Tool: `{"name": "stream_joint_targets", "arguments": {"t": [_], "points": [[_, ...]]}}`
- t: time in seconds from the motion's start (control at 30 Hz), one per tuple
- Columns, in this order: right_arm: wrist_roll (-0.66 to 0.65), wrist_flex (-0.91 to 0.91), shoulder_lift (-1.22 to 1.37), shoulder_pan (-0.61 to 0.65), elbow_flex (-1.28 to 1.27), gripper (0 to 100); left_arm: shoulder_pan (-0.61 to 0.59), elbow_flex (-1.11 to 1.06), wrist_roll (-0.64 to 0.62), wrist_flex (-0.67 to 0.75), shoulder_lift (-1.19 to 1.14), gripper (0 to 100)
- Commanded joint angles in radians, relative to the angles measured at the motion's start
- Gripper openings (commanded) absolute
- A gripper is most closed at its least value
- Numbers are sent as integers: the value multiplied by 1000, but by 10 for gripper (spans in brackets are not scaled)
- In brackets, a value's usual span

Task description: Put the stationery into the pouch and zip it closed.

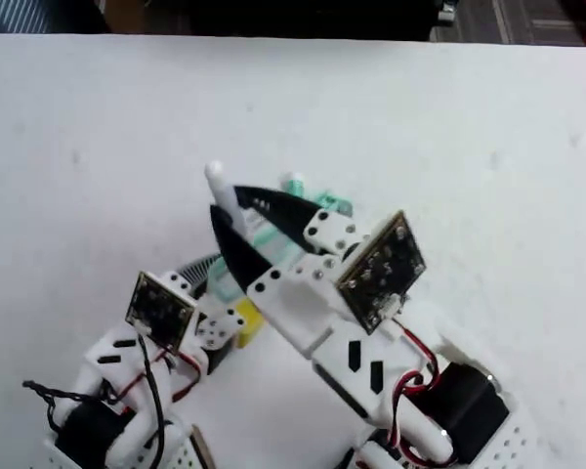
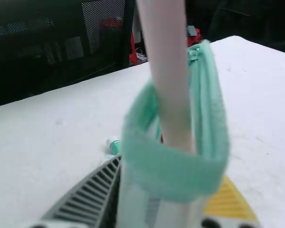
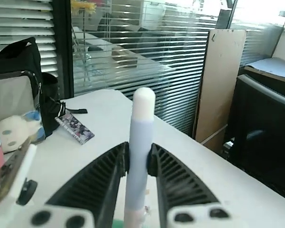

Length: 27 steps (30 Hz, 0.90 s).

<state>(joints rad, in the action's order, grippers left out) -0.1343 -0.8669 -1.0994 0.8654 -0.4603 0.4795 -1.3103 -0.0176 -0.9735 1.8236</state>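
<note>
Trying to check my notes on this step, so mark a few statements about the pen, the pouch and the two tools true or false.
1. The right tool is shut on the pen. True.
2. The pen lies flat on the table. False: the right tool holds it up, and its lower end passes into the pouch's mouth.
3. The pouch is mint green. True.
4. The pouch is zipped closed. False: its mouth stands open around the pen.
5. The left tool grips the pouch by its edge. True.
</note>
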Motion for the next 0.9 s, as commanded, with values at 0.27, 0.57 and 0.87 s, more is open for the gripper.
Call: {"name": "stream_joint_targets", "arguments": {"t": [0.27, 0.57, 0.87], "points": [[-48, -180, -2, -81, -35, 123, -51, 14, -9, 11, 4, 218], [-100, -211, -12, -81, -31, 212, -53, 12, -9, 12, 4, 218], [-94, -117, -13, -124, -31, 209, -58, 17, -2, 12, 4, 131]]}}
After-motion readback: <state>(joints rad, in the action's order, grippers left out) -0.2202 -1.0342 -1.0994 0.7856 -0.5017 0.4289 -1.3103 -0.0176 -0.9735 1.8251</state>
